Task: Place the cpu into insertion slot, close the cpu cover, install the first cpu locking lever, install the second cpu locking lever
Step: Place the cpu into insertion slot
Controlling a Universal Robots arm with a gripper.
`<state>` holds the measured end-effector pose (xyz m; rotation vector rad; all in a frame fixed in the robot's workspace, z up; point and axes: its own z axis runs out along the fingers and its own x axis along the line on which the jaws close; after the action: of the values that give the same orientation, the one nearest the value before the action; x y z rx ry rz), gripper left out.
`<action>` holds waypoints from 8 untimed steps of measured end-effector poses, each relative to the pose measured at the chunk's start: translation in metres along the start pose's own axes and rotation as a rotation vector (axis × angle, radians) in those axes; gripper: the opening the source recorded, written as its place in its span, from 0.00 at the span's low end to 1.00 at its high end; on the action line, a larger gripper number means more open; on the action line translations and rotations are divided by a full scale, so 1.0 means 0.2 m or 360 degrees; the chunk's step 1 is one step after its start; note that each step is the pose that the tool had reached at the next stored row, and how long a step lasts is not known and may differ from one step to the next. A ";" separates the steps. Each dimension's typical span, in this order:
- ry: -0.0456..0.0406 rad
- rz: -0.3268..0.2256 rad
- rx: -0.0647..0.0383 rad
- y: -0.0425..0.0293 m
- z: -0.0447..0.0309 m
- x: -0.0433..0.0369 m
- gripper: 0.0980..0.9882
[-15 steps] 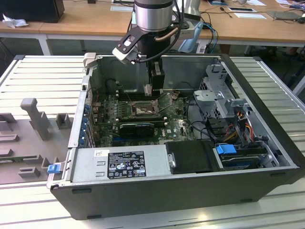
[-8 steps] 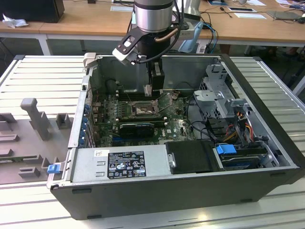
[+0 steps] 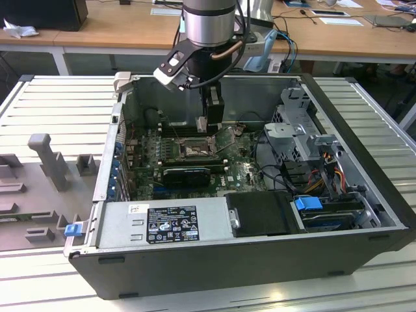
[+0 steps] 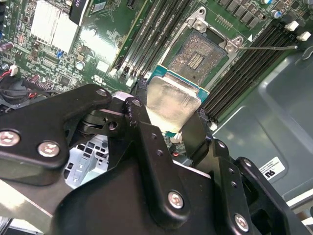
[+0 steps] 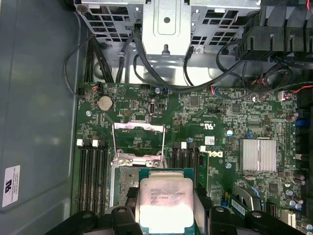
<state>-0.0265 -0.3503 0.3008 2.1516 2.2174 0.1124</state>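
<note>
Now the end effector (image 4: 168, 116) grips the cpu (image 4: 173, 98) near the insertion slot (image 4: 198, 56).

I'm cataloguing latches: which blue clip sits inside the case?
The blue clip on the drive bay, at the exterior view's right; the other clip juts from the case at its outer left corner.

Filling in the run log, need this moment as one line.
gripper: shut on cpu | cpu: near socket, not seated | socket: empty | cover: open
</note>
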 end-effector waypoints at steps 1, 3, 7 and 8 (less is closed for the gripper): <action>0.0000 0.0000 0.0000 0.000 0.003 0.000 0.48; 0.0000 0.0000 0.0000 -0.001 0.007 0.000 0.48; 0.0000 0.0000 0.0000 -0.001 0.016 0.000 0.48; 0.0000 0.0000 0.0000 -0.002 0.020 0.000 0.48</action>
<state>-0.0265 -0.3503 0.2968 2.1518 2.2172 0.1123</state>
